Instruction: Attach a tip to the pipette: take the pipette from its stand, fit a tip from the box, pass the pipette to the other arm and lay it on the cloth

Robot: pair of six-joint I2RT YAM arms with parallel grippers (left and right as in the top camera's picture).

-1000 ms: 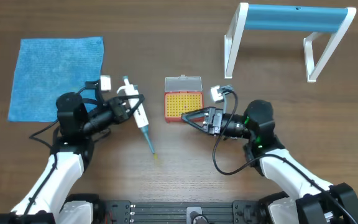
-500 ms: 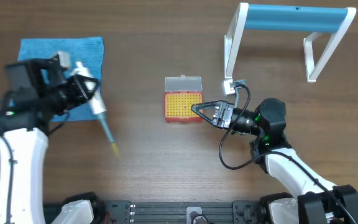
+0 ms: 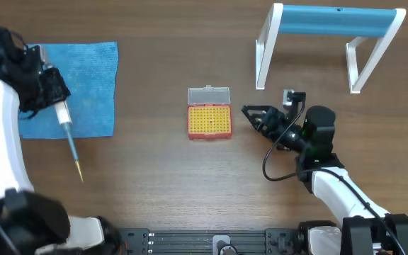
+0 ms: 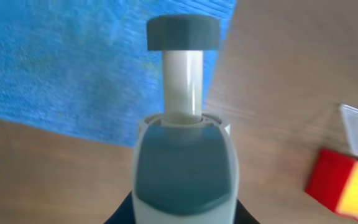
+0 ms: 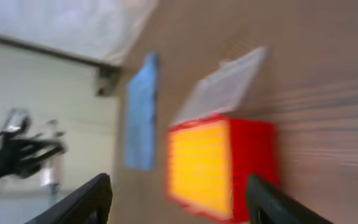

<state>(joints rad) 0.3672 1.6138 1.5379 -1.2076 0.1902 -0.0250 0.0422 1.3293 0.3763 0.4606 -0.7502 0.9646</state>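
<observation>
My left gripper (image 3: 50,98) is shut on the pipette (image 3: 65,126), held over the blue cloth (image 3: 83,71). The pipette slants off the cloth, its yellow tip (image 3: 79,172) above bare wood. In the left wrist view the grey plunger (image 4: 183,32) and the white-and-grey body (image 4: 182,168) stand in front of the cloth (image 4: 73,62). The red tip box (image 3: 209,119) sits mid-table with its clear lid open. My right gripper (image 3: 249,113) is open, just right of the box (image 5: 219,168), with nothing between its fingers (image 5: 87,199).
The white-and-blue pipette stand (image 3: 331,21) occupies the back right corner, with nothing hanging on it. Bare wood lies between the cloth and the tip box and along the front edge. The right arm's cable (image 3: 278,166) loops near its wrist.
The left arm swung left with the pipette, from beside the tip box to over the cloth. The right gripper drew back to the right, away from the box.
</observation>
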